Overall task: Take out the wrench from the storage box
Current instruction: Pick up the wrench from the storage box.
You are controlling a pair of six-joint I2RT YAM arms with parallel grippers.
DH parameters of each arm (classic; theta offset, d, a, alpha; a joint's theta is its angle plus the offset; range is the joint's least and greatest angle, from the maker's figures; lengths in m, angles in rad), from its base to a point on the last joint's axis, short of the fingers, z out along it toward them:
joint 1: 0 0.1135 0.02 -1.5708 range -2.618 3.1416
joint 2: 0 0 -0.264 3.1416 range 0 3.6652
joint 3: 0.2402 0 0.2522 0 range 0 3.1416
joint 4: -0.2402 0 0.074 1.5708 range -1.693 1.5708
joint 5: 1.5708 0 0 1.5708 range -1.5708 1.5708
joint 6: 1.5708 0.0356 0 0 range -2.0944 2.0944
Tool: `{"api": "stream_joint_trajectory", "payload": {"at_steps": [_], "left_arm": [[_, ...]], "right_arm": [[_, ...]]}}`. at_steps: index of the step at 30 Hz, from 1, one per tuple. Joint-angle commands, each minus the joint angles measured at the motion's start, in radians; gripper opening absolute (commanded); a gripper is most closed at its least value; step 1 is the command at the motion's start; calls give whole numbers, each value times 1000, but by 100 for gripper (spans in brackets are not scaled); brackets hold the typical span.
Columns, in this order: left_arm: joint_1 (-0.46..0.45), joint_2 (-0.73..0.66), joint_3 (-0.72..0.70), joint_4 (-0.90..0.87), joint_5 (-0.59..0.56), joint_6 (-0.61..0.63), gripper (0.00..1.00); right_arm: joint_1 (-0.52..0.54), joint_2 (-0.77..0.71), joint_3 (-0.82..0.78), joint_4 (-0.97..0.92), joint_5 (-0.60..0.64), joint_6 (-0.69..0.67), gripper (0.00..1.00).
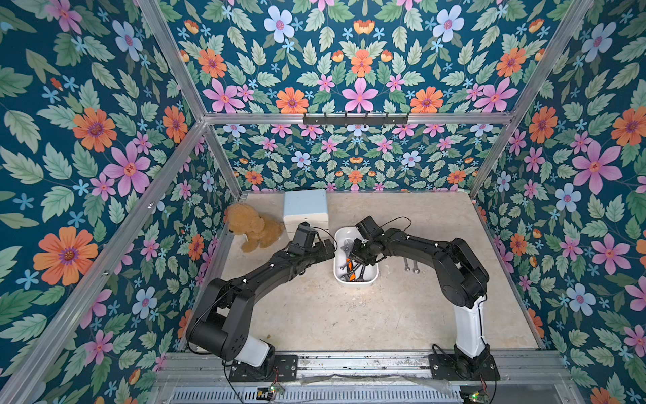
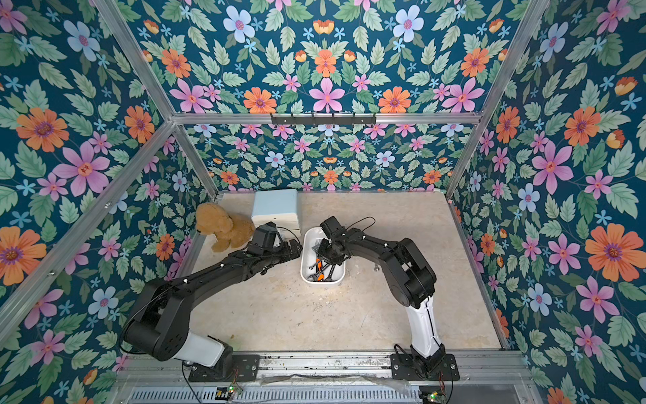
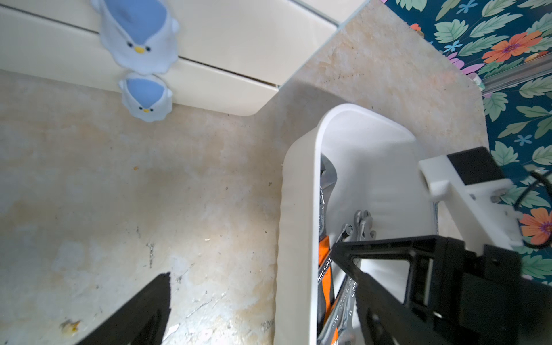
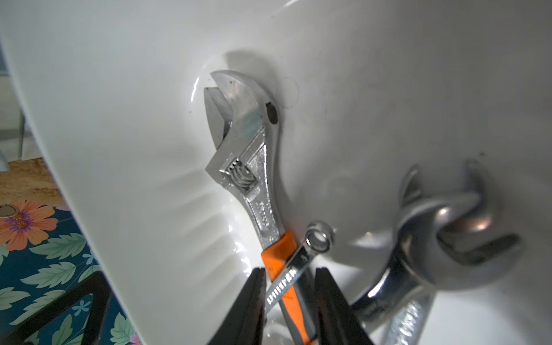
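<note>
Orange-handled wrench [image 4: 248, 155] lies under the slim wrench [image 4: 298, 263]; right fingers [image 4: 254, 304] straddle both, grip uncertain. Pinch one shank only, lift straight from the storage box [image 4: 119, 119]. Left fingers [image 3: 143, 307] gape.

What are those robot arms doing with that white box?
The right gripper reaches down into the box, its jaws on either side of the orange-handled wrench. I cannot tell if they grip it yet. The wrench lies on the box floor, not lifted. The left gripper hangs open beside the box.
</note>
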Motion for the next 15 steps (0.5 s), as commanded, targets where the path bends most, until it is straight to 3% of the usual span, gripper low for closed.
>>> {"api": "stream_joint_trajectory", "payload": {"at_steps": [1, 8, 15], "left_arm": [[0, -5, 0, -3, -13, 11, 98], [1, -11, 0, -3, -16, 12, 99], [1, -9, 0, 3, -7, 12, 99]], "right_arm": [[1, 14, 14, -4, -2, -5, 33], [1, 36, 38, -13, -1, -14, 30], [2, 52, 39, -5, -8, -14, 21]]}}
